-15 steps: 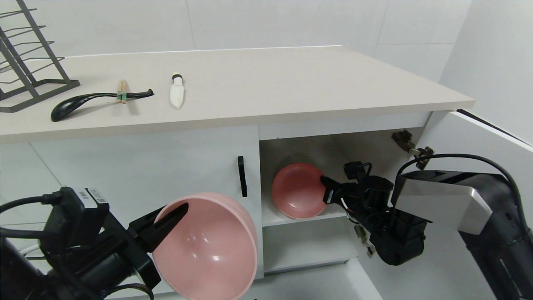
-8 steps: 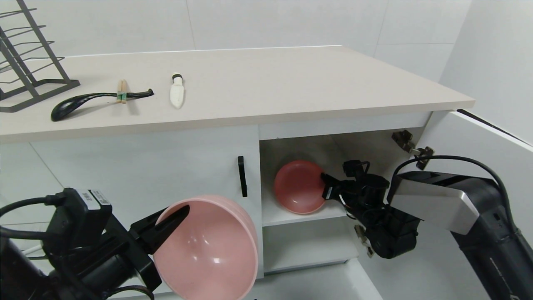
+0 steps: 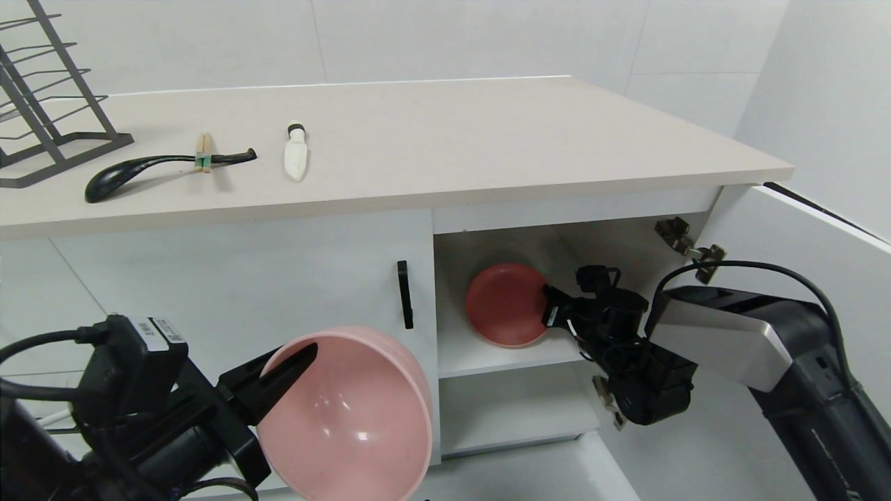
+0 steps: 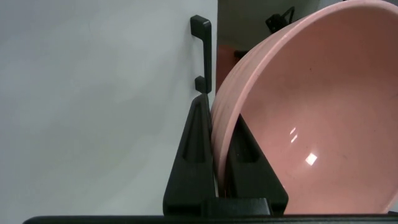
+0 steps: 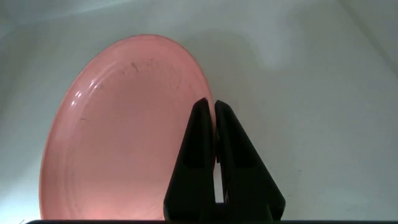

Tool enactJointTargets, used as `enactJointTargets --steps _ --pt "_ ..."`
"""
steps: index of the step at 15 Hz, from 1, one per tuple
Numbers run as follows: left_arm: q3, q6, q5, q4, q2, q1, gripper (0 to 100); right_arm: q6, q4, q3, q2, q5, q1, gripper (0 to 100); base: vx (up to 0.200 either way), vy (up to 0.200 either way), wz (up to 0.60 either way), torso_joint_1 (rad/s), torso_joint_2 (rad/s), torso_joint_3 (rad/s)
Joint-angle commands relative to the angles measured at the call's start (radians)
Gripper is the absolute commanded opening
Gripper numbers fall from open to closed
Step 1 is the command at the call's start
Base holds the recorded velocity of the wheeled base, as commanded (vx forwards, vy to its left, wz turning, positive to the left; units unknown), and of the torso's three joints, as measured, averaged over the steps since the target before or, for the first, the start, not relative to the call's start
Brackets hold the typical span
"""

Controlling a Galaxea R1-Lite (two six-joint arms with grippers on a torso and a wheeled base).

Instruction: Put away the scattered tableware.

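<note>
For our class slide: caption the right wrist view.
Right gripper pinches the rim of a pink plate inside the white cabinet.

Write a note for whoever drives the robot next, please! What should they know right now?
Left gripper: shut on the rim of the pink bowl, held low in front of the closed cabinet door.
Right gripper: shut on the rim of the pink plate, held on edge inside the open cabinet, over its upper shelf.
Done: nothing released yet.
Left: set down the plate, stow the bowl, then the black spoon, chopsticks and white utensil lying on the counter.
</note>
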State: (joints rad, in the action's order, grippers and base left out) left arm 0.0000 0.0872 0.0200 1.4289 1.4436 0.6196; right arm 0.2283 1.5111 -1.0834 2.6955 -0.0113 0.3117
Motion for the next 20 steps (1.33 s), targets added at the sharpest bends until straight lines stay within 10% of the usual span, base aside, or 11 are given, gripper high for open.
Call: enactJointTargets --steps 1,8,14,16,20 --pt "0.0 0.0 0.0 0.001 0.0 0.0 0 -0.001 -0.002 -0.012 0.009 -0.004 0.0 100 0.0 0.0 0.0 0.0 0.0 0.0" --pt "0.0 -0.001 0.0 -0.001 0.003 -0.004 0 -0.032 0.06 0.007 -0.042 -0.009 0.009 100 0.0 0.0 0.0 0.0 0.0 0.0" --pt "0.0 0.005 0.0 -0.025 -0.003 -0.001 0 -0.095 0.06 0.441 -0.373 -0.044 0.15 100 0.0 0.0 0.0 0.0 0.0 0.0" --pt "0.0 0.077 0.0 -0.047 -0.078 -0.041 0 -0.095 0.06 0.596 -0.488 -0.045 0.224 100 0.0 0.0 0.0 0.0 0.0 0.0" --pt "0.0 0.138 0.0 -0.43 -0.336 -0.075 0 -0.095 0.06 0.826 -0.657 -0.072 0.296 100 0.0 0.0 0.0 0.0 0.0 0.0"
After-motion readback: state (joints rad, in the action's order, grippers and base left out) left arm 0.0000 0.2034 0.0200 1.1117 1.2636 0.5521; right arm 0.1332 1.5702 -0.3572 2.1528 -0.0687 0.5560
